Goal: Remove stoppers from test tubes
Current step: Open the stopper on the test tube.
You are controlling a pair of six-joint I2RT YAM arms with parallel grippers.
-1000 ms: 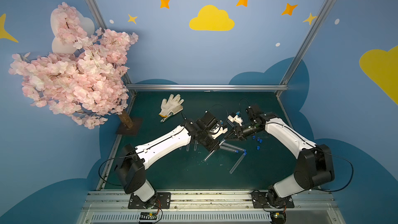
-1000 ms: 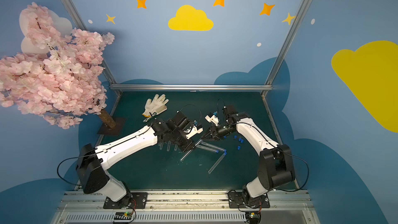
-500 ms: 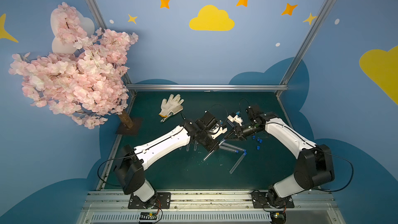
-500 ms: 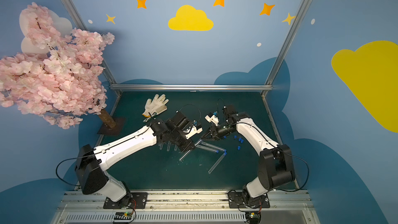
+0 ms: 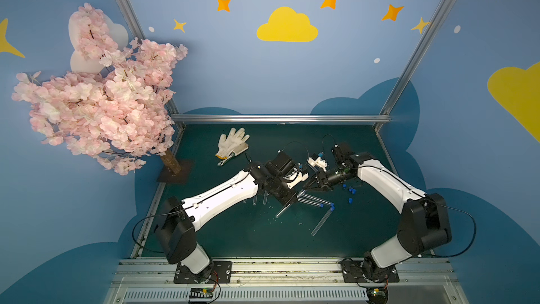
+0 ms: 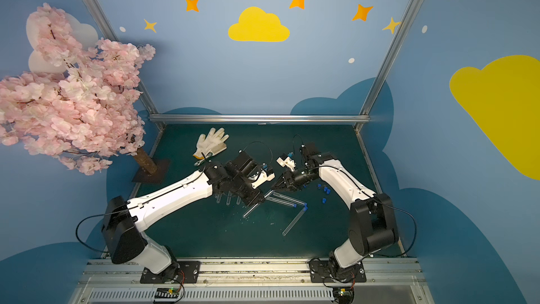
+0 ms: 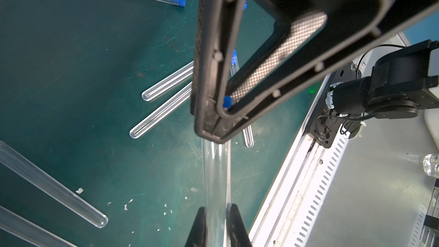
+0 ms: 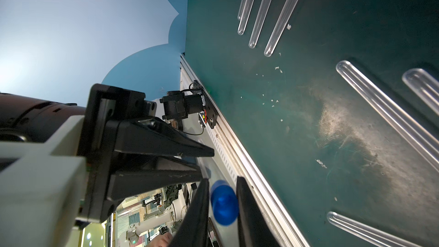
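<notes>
In the left wrist view my left gripper (image 7: 216, 212) is shut on a clear test tube (image 7: 216, 174) that runs away from it to the tips of my right gripper (image 7: 213, 134). The right wrist view shows my right gripper (image 8: 222, 179) shut on a blue stopper (image 8: 223, 203). I cannot tell whether that stopper still sits in the tube's mouth. In both top views the two grippers meet mid-table, left gripper (image 5: 292, 197) and right gripper (image 5: 305, 187). Three stoppered tubes (image 5: 314, 200) (image 5: 323, 220) lie just in front of them. Bare tubes (image 8: 273, 27) lie under the left arm.
Loose blue stoppers (image 5: 350, 191) lie on the green mat (image 5: 233, 235) under the right forearm. A white glove (image 5: 232, 144) over a wrench lies at the back. A pink blossom tree (image 5: 96, 97) stands at the left edge. Small white flecks dot the mat.
</notes>
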